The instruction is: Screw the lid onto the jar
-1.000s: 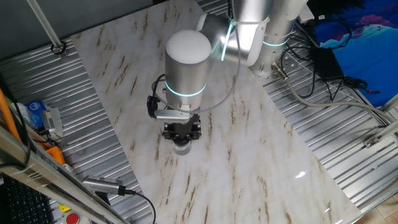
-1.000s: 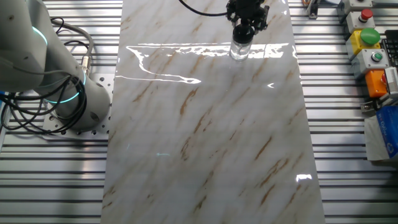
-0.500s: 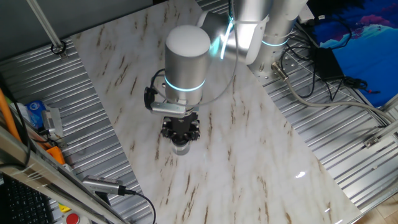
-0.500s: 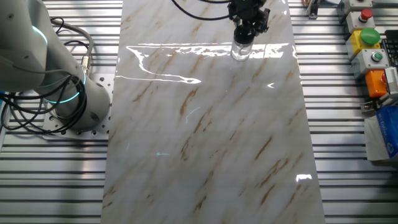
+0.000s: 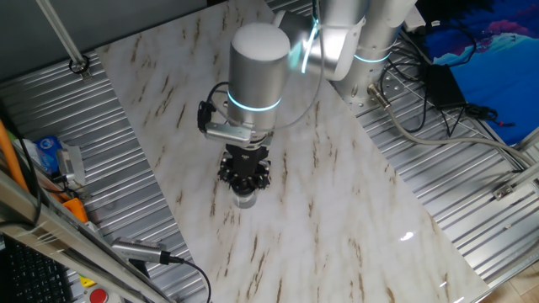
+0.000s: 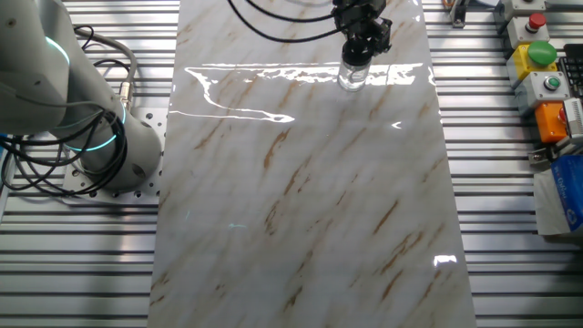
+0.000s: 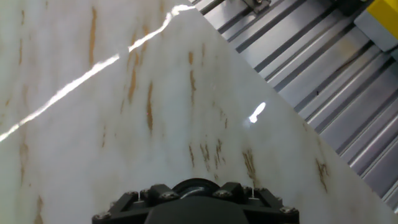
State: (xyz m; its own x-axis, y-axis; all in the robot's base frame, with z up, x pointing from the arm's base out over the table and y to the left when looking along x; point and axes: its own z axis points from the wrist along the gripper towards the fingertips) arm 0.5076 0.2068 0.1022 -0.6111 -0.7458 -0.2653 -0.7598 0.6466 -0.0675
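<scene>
On the marble-patterned table (image 5: 337,210), one fixed view: arm (image 5: 253,80) standing vertical over the slab, gripper (image 5: 245,174) pointing straight down onto the jar (image 5: 245,199) — a small clear glass cylinder upright above the marble, only its lower part showing beneath the black fingers; the lid is hidden by the gripper here. The other fixed view: the same jar (image 6: 352,75) near the far edge of the table (image 6: 301,219), gripper (image 6: 362,38) closed in around its top; the black lid cannot be separated from the black fingers, so whether the fingers clamp it cannot be told. Hand view: gripper body (image 7: 196,205) along the bottom edge, a dark round shape — possibly the lid — at its centre, bare marble (image 7: 124,124) beyond.
</scene>
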